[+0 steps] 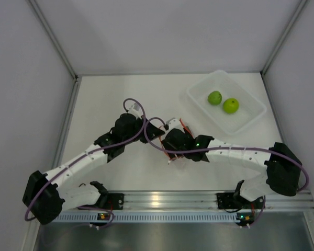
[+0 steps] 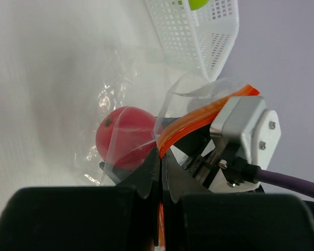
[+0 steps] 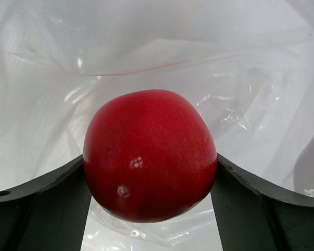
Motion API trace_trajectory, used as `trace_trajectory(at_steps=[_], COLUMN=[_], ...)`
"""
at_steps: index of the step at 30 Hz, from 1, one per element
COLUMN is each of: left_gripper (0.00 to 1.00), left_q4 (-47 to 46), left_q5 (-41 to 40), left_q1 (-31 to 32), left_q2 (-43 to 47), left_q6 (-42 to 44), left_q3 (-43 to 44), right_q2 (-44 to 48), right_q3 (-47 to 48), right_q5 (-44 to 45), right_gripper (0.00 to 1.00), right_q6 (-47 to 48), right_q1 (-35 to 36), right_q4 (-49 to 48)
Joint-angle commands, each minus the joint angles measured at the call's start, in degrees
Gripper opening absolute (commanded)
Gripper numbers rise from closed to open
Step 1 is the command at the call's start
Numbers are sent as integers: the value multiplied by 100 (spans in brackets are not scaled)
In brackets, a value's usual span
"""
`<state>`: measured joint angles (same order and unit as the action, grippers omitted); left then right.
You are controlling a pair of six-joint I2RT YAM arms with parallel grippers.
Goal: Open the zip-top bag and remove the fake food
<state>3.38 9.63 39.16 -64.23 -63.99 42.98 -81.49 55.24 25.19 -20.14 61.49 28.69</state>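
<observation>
The white tub [image 1: 248,116], at the upper right of the overhead view, holds two green balls [image 1: 214,98] side by side. At frame centre both arms meet over the zip-top bag [image 2: 112,99]. The left gripper [image 2: 161,157] is clenched on the bag's red-orange zip strip [image 2: 199,117]. The red ball [image 3: 146,130] sits amid the bag's clear plastic, and the right gripper [image 3: 150,178] grasps it on both sides.

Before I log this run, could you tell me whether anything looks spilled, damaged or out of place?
Nothing stands out: both green balls sit in the white basket, and the right gripper holds the red ball inside the zip-top bag.
</observation>
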Motion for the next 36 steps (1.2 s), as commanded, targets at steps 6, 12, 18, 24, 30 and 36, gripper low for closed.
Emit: trace_trajectory(at_steps=[6,12,18,24,30,36], left_gripper=[0,0,0,0,0,0], left_q4=[-206,-215,-188,-110,-21,-12], left_q5=[232,189,-794,-1595,-2289,-3027], left_q1=[4,223,855,1103,1217,1647], left_q2=[191,-11,173,314,437,437], left_q6=[510,387,685,774,598,756], left_q3=[246,351,518,474,518,843], right_q2=[511,626,599,678,644,73], right_q3=[21,522,909,1181,1357,1718], right_q5=[381,425,495,373,-137,679], right_gripper=[49,48,48,45,42,41], right_q6=[-165,-297,-613,-851,-649,-719], right_q1=[100,100,100,100,178,582], right_q4=[-302,-65,251,427,594,1305])
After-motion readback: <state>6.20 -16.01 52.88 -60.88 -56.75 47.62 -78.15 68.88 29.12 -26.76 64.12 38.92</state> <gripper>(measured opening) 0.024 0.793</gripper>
